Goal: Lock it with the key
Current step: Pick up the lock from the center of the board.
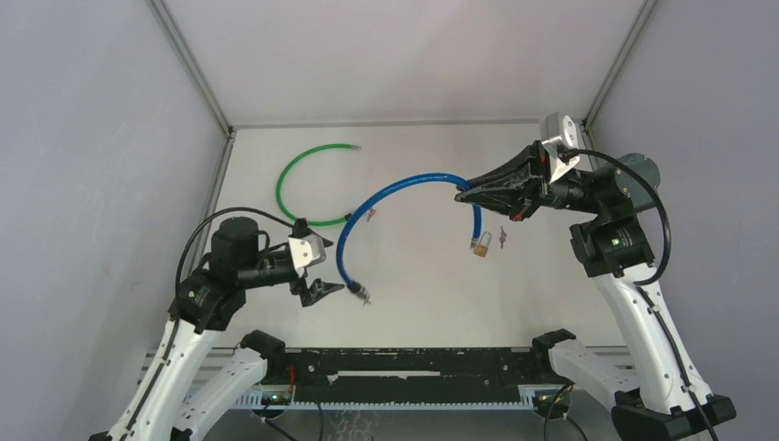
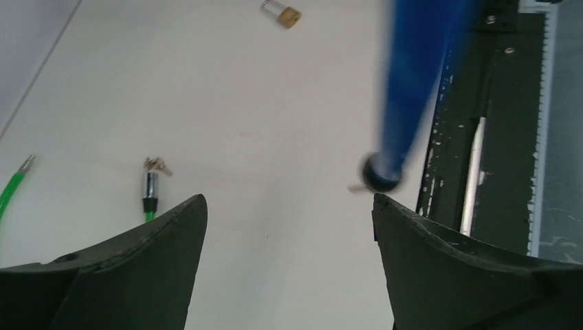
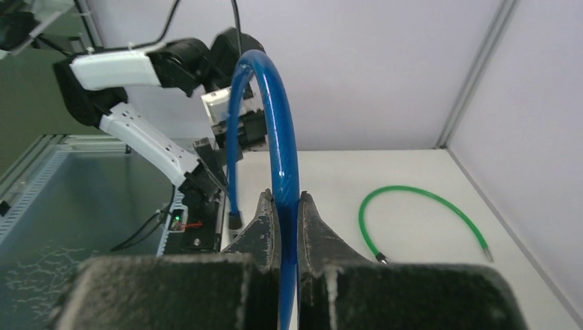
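Right gripper [image 3: 287,205]: jaws pressed together on the blue cable [image 3: 287,137], pinching it partway along. The arm reaches in from the right, wrist turned toward the left, and holds the cable above the table [image 1: 413,276].

From my grip the long part arcs left and then near. The short part drops toward the padlock [image 1: 480,244]. I cannot tell whether cable and padlock touch. The padlock is brass-bodied and lies on the table right of centre, with the small key [image 1: 503,234] just to its right and apart from it.

Left gripper [image 2: 288,201]: fingers spread wide, nothing between them. It is well above the near-left part of the table, pointing right. The blue cable's dark end cap [image 2: 377,175] sits just beyond the tip of one finger, blurred in the wrist view.

Green cable [image 1: 281,188]: curved open loop at far left. One end has a metal barrel with something small at its tip, near the blue arc.

Black rail [image 1: 413,363]: runs along the near edge, close to the blue end cap.
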`<move>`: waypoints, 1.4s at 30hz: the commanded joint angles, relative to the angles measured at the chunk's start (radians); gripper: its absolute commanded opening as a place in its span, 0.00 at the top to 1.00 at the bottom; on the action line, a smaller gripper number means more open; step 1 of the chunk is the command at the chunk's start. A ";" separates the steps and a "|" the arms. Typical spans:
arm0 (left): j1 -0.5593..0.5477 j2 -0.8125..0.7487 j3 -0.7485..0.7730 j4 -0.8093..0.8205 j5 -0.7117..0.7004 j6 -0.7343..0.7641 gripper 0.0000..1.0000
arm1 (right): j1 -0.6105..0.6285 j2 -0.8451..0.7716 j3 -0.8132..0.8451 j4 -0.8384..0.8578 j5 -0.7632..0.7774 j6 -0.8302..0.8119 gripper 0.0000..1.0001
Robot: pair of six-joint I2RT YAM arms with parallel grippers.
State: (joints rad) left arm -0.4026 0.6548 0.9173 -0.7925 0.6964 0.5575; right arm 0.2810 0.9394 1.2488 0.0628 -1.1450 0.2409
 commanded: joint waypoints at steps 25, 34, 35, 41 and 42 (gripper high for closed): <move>-0.214 -0.118 -0.337 0.675 -0.120 -0.451 0.13 | 0.148 -0.053 0.072 0.069 0.229 0.026 1.00; -0.171 -0.170 -0.360 0.624 0.049 -0.424 0.40 | 0.151 -0.010 0.072 0.092 0.227 0.049 1.00; -0.172 -0.171 -0.361 0.619 0.057 -0.429 0.39 | 0.152 -0.005 0.073 0.096 0.225 0.050 1.00; -0.170 -0.172 -0.361 0.608 0.049 -0.456 0.32 | 0.152 -0.004 0.072 0.092 0.229 0.047 1.00; -0.169 -0.171 -0.361 0.602 0.056 -0.457 0.31 | 0.153 -0.005 0.073 0.090 0.229 0.046 1.00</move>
State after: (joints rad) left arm -0.5800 0.4881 0.5682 -0.1902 0.7185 0.1280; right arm 0.4271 0.9539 1.2728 0.0959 -0.9573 0.2867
